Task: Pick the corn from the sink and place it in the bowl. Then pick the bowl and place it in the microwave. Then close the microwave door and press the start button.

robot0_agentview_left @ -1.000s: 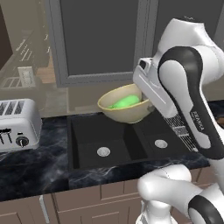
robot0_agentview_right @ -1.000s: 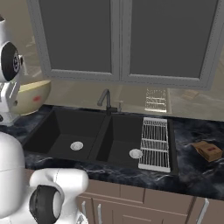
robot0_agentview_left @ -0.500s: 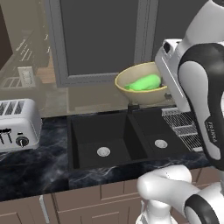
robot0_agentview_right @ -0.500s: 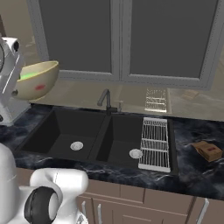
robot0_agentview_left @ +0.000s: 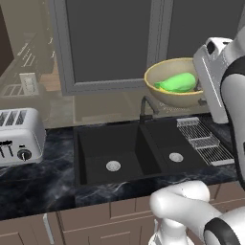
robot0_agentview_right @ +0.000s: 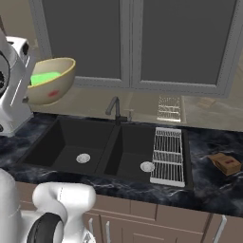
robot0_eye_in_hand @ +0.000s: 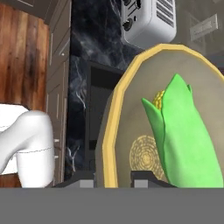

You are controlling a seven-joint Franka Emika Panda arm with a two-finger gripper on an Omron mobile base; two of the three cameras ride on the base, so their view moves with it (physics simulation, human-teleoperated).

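Landmark: the black rectangular double-basin sink set in the dark marbled countertop; every place below is told from it.
Bowl: the round tan-yellow bowl with a speckled beige inside is held in the air, well above the sink and clear of the countertop, in front of the grey-framed window. In the left base view it hangs above the sink's right basin and the dark faucet; in the right base view it hangs above the sink's left end. It is tilted, its opening turned partly toward the arm.
Corn: the small bright green husked cob lies inside the bowl, resting on its inner wall, so it is up above the sink, not in it. The hand view shows yellow kernels at its one end.
Gripper: the two dark finger tips of the gripper stand one on each side of the bowl's rim, clamped on it, one tip inside the bowl and one outside.
Drying rack: a silver wire rack lies along the sink's right edge.
Toaster: a silver slotted toaster stands on the countertop, well to the sink's left.
Small box: a brown box lies on the countertop to the right of the sink, beyond the rack.
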